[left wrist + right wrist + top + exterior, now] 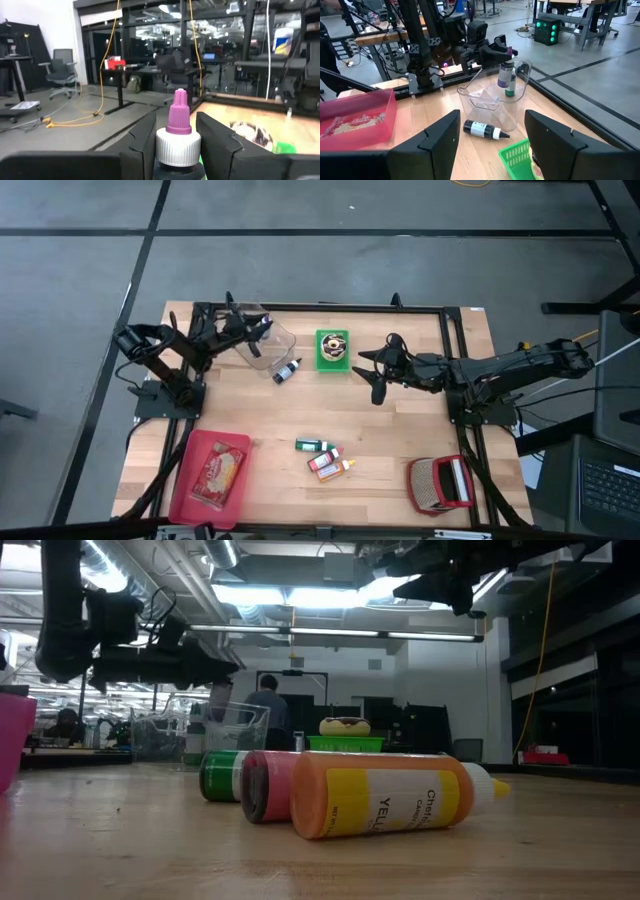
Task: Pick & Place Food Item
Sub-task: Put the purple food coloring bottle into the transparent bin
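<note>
My left gripper (257, 328) is at the far left, shut on a small dark bottle with a purple cap (178, 116). It holds the bottle over the open clear plastic container (492, 100). A black bottle (287, 370) lies on its side next to the container. A donut sits in the green basket (333, 349). My right gripper (373, 370) hovers open just right of the basket, holding nothing. A packaged food item lies in the pink tray (212, 477) at the near left. My left gripper pinches the purple-capped bottle between its two fingers, on the upper body just under the white collar (177, 150). The fingers (496, 54) come in about level from the table's left. The bottle stands upright, clear of the table, its lower part down in the container's mouth.
Three small bottles, green, pink and orange (325, 459), lie on their sides at the table's near middle. A red and white object (440, 483) rests at the near right corner. Bare wood lies between the basket and the three bottles.
</note>
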